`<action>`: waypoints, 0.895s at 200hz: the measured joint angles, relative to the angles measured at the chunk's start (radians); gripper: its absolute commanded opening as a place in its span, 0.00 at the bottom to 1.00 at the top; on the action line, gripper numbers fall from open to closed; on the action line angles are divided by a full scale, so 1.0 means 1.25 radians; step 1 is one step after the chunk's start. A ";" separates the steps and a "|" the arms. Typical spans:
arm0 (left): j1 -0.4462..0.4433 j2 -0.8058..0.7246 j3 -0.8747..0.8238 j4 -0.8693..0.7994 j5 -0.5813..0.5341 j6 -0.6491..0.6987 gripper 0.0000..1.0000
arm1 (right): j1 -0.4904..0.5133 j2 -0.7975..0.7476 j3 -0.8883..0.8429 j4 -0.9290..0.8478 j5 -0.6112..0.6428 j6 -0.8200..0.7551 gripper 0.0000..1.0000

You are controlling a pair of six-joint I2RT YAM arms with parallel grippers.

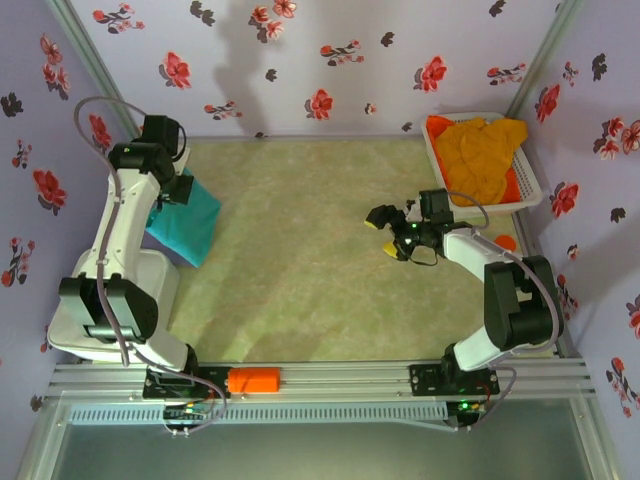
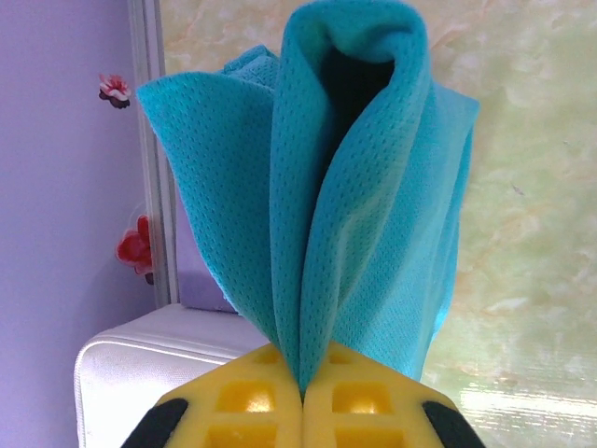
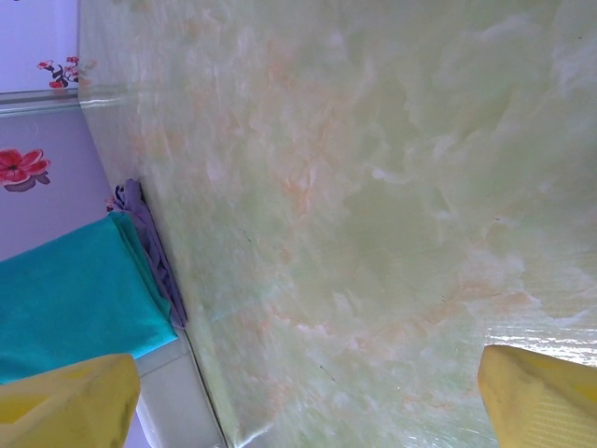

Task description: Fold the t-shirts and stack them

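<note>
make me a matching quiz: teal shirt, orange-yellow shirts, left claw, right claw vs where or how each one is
Things:
1. teal t-shirt
2. orange-yellow t-shirts
3. right claw
4. left claw

States:
a. open, over the bare table
b. heaped in the white basket
c. shut on cloth
d. pinched by a claw at the table's left side

Pairs: 1-d, 2-b, 3-a, 4-c

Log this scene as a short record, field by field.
left claw: shut on the teal t-shirt, pinching a bunched fold
shirt location: left side of the table
right claw: open, empty, over the middle of the table
orange-yellow t-shirts: heaped in the white basket, far right corner
</note>
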 measured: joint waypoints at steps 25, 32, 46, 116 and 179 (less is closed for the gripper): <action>0.008 0.003 -0.009 0.015 0.000 0.000 0.00 | 0.000 0.000 0.000 0.000 0.000 0.000 0.94; 0.009 0.005 -0.009 0.018 0.000 0.000 0.00 | 0.000 0.000 0.000 0.000 0.000 0.000 0.94; 0.013 0.010 -0.009 0.025 0.000 0.001 0.00 | 0.000 0.000 0.000 0.000 0.000 0.000 0.94; 0.056 0.063 -0.009 0.052 -0.003 0.003 0.00 | 0.000 0.010 0.000 0.001 -0.003 0.000 0.94; 0.108 0.082 -0.016 0.085 -0.013 0.003 0.00 | 0.000 0.010 0.000 0.002 -0.013 0.000 0.94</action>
